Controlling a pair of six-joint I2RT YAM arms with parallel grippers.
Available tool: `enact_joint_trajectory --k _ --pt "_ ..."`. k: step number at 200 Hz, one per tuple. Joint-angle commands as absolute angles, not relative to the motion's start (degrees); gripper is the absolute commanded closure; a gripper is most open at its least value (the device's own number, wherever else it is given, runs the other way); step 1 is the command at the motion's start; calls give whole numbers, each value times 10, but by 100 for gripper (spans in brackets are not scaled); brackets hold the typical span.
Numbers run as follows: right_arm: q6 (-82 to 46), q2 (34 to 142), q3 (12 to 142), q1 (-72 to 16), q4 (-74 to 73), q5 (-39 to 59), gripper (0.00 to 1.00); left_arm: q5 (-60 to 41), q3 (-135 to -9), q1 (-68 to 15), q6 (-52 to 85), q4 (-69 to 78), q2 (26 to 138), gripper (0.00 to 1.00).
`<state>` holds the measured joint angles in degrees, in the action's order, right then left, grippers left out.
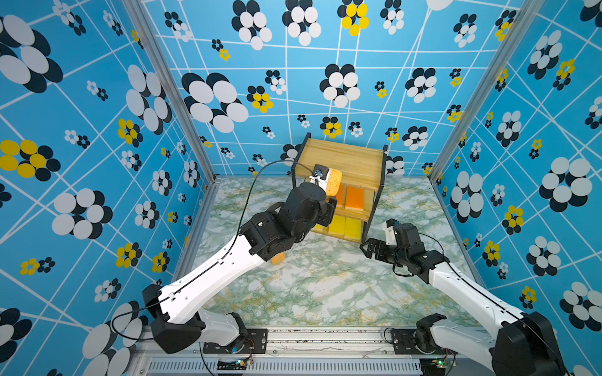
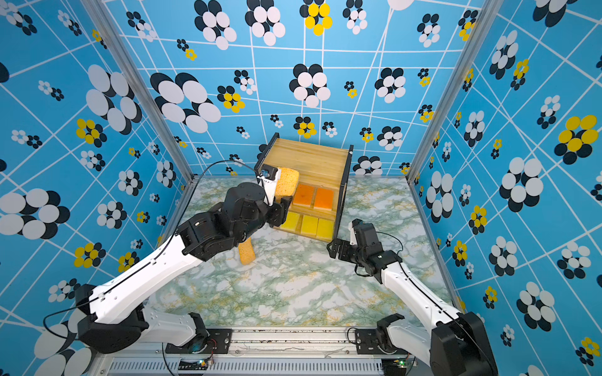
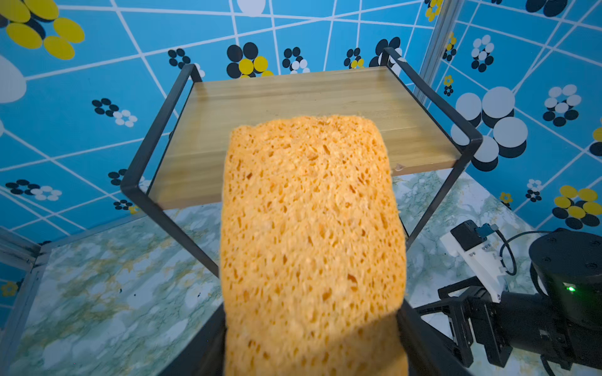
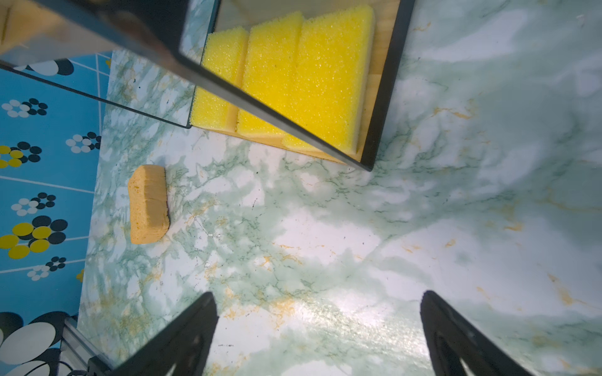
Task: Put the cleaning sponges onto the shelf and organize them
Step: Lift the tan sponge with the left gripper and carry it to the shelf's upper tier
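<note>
The shelf (image 1: 358, 156) (image 2: 319, 156) (image 3: 293, 97) stands at the back of the table, its top board bare. My left gripper (image 1: 332, 201) (image 2: 282, 202) (image 3: 312, 341) is shut on a tan porous sponge (image 1: 335, 181) (image 2: 287, 181) (image 3: 312, 211), held at the top board's front left edge. A second tan sponge (image 1: 278, 258) (image 2: 246, 254) (image 4: 148, 205) lies on the table under my left arm. Orange sponges (image 1: 354, 198) (image 2: 304, 194) lie on the middle board. Three yellow sponges (image 1: 345, 226) (image 2: 309, 224) (image 4: 293, 81) fill the bottom board. My right gripper (image 1: 366, 249) (image 2: 334, 249) (image 4: 317, 325) is open and holds nothing, by the shelf's front right leg.
Blue flowered walls (image 1: 97, 162) with metal corner posts (image 1: 182, 114) close in the marble table (image 1: 325, 286) on three sides. A metal rail (image 1: 325, 338) with both arm bases runs along the front edge.
</note>
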<state>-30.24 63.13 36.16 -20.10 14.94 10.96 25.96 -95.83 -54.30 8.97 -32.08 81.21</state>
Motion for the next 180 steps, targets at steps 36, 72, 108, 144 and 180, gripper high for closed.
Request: enact_joint_trajectory --k 36,72,108,144,180 --pt "-292 599 367 -194 177 94 1 231 -1086 -542 -27 -247 911 58" --pt "-300 575 343 -194 171 88 1 205 -1129 -530 -33 -219 953 53" --pt "-304 548 318 -194 170 77 1 204 -1176 -516 -33 -209 1001 54" --pt "-302 559 310 -193 160 81 1 211 -1225 -509 -28 -211 1051 54" --pt "-293 581 319 -193 154 85 1 213 -1269 -503 -23 -214 1086 53"
